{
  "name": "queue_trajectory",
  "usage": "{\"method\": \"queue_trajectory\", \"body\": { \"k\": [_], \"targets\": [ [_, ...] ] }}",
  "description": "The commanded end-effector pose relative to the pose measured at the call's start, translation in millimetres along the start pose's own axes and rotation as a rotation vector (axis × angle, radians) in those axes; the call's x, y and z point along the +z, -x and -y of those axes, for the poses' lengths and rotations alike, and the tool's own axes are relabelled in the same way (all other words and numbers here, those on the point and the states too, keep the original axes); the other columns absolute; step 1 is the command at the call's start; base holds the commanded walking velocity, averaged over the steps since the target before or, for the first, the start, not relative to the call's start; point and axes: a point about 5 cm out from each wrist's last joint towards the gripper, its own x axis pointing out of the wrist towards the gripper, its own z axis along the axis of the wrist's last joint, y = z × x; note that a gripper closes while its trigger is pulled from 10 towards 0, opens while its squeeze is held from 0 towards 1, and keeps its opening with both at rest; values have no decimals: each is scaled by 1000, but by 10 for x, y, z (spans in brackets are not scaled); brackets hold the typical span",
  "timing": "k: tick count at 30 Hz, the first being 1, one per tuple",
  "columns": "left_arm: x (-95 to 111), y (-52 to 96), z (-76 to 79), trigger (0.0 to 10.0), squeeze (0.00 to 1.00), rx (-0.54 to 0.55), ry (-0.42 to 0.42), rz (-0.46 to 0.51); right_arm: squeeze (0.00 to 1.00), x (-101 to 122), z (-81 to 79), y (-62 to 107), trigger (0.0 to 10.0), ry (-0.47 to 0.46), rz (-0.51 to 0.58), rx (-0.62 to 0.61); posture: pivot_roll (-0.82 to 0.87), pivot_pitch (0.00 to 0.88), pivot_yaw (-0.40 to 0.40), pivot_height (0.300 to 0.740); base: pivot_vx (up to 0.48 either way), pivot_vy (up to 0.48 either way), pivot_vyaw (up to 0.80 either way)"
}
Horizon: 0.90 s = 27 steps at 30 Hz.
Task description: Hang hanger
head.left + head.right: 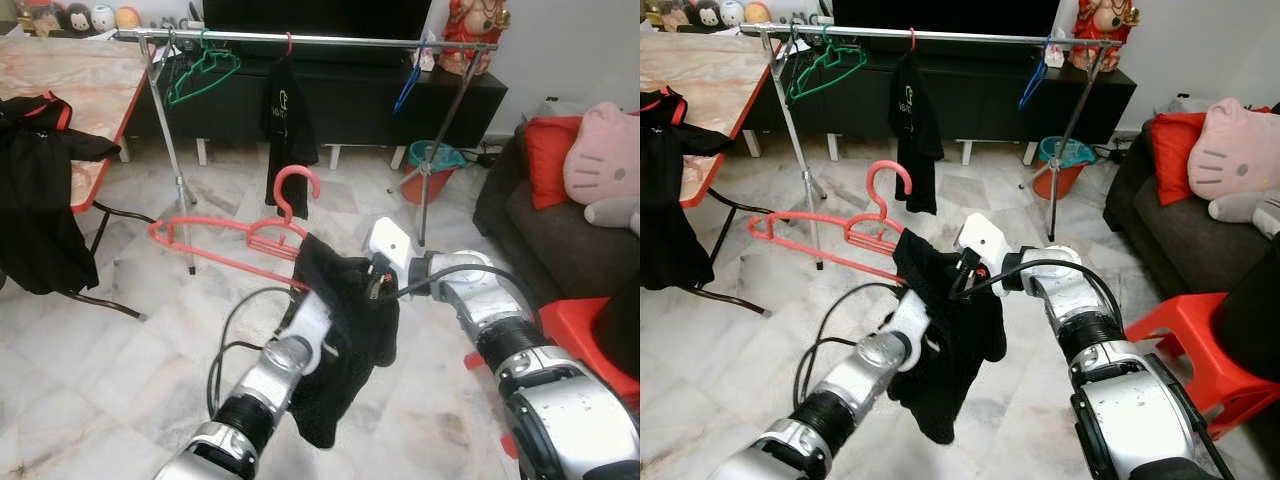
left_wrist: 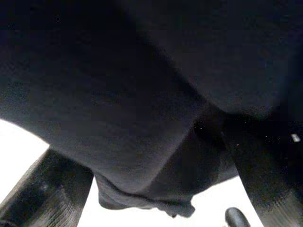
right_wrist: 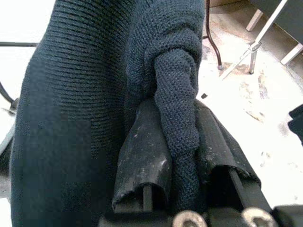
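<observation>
The left gripper (image 1: 318, 300) is buried under the black garment (image 1: 345, 340), so its finger state cannot be told. The red hanger (image 1: 235, 235) is held out ahead of it, long axis roughly level, hook up toward the clothes rail (image 1: 300, 40). A fold of the cloth is pinched by the right gripper (image 3: 182, 156), seemingly for draping over the hanger.

Silver segmented arms w/ black joint bands, looped black cables, white wrist block (image 1: 388, 243), black jaws.
</observation>
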Motion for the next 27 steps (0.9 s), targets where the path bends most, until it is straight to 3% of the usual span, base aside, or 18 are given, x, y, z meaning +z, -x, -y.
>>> {"method": "queue_trajectory", "body": {
  "k": [1,7,8,9,11,12,13,18,27],
  "targets": [
    [7,-24,75,10000,0,3,-72,-24,0,90,55,45,0,7,59,-34,-46,0,-125,732,0,0,0],
    [-37,-19,-65,10000,0,104,-128,-33,0,78,53,52,0,7,56,-35,-45,0,-127,732,0,0,0],
    [-48,-15,-122,9608,0,132,-145,-35,0,77,51,52,0,6,56,-34,-44,0,-125,732,0,0,0],
    [-67,-4,-222,4863,0,176,-150,-37,0,75,49,50,0,5,57,-34,-44,0,-125,732,0,0,0],
    [-69,0,-255,4863,0,191,-154,-36,0,74,47,49,0,5,57,-33,-44,0,-125,732,0,0,0],
    [-68,2,-271,4118,0,198,-157,-34,0,74,47,49,0,5,57,-32,-43,0,-128,732,0,0,0],
    [-72,7,-299,0,0,208,-156,-33,0,72,44,47,0,4,58,-32,-43,0,-128,732,0,0,0],
    [-98,25,-400,0,0,243,-134,-31,0,57,41,54,0,1,54,-31,-42,0,-130,732,0,0,0],
    [-148,19,-320,0,0,181,-98,-21,0,49,43,61,0,0,50,-32,-43,0,-131,732,0,0,0]
  ]
}}
